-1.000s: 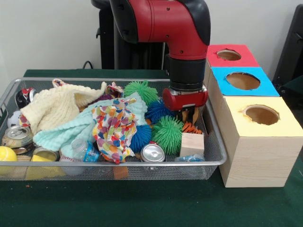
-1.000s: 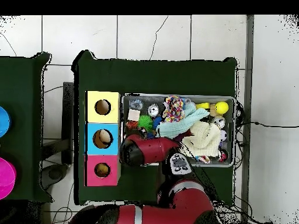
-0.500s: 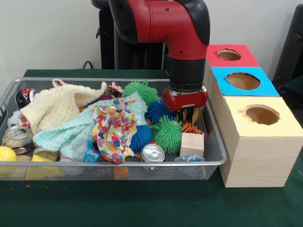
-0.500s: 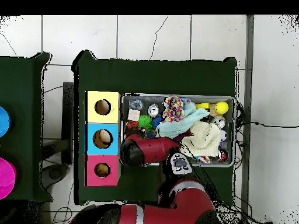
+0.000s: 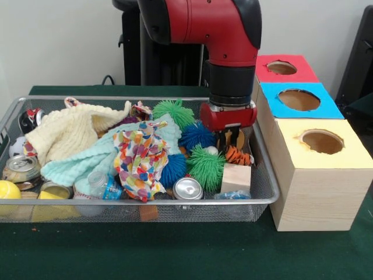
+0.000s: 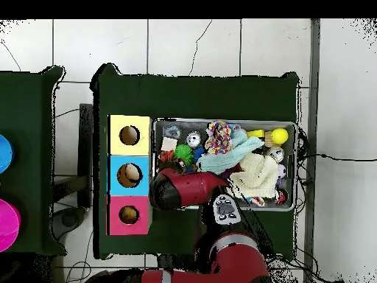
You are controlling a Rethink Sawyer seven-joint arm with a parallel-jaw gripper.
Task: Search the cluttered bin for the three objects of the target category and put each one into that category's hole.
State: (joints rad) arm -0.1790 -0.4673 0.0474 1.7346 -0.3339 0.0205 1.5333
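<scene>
Animal-shaped toys are what the sort is after, and one orange-and-black striped figure (image 5: pixel 237 155) shows in the bin (image 5: pixel 265 201), at the end nearest the sorting box, between a green spiky ball (image 5: pixel 206 166) and a pale wooden block (image 5: pixel 236 177). The end effector (image 5: pixel 231 140) hangs right above that striped toy, its dark tips close to it. Whether they are spread or pinched on the toy cannot be told from either view, since the red wrist hides them from overhead.

In the overhead view, something pale lies at the bottom of the red-topped hole (image 6: pixel 129 214), and the blue-topped hole (image 6: pixel 129 175) also holds an object. What these are is too small to tell, so a deposit may already have been made, but this is only a guess.

Judged from this, the task is at most partly done. The striped toy is not yet out of the bin, and any further figures may be buried under the cream knit cloth (image 5: pixel 73 131), the mint towel (image 5: pixel 87 160) and the spotted fabric (image 5: pixel 140 160).
</scene>
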